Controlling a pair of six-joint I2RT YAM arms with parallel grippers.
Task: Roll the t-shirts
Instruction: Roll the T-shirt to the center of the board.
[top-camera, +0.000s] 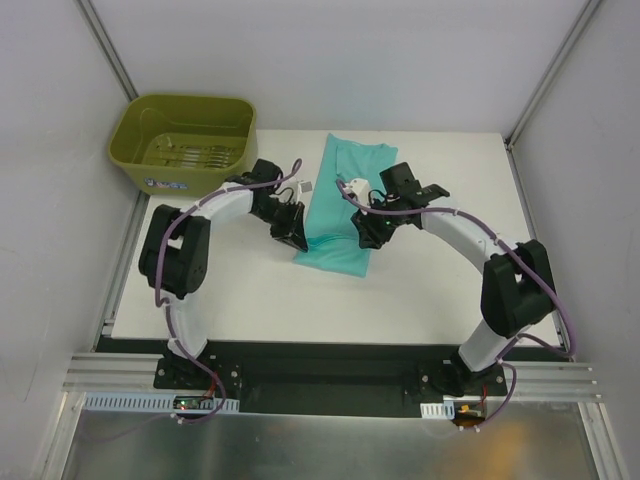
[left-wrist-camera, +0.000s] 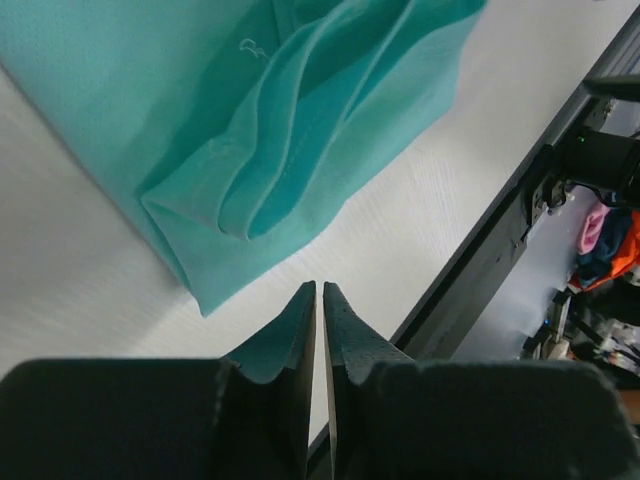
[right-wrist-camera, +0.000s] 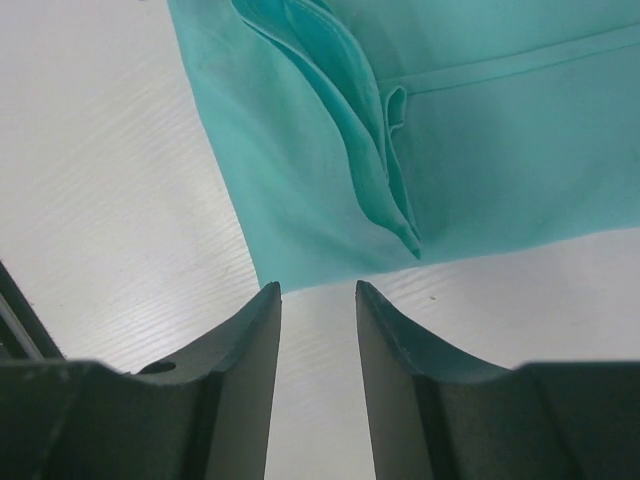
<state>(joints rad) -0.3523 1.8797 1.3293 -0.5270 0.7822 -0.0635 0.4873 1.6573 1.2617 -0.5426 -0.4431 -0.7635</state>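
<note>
Folded teal t-shirt (top-camera: 345, 205) sits mid-frame, lower end between the arms
left gripper (left-wrist-camera: 319, 288) pressed together, holding nothing; right gripper (right-wrist-camera: 318, 288) spread

Lying on worktop (top-camera: 400, 290), centre: t-shirt (top-camera: 340, 205), long strip running from far edge toward near side. At far-left corner: tub (top-camera: 185, 140), well apart from t-shirt. Beside t-shirt's near-left corner: left gripper (top-camera: 292, 238), tips just short of cloth. At near-right end: right gripper (top-camera: 368, 240), tips just before hem.

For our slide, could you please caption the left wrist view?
Shut left tool just short of the folded teal t-shirt.
</note>
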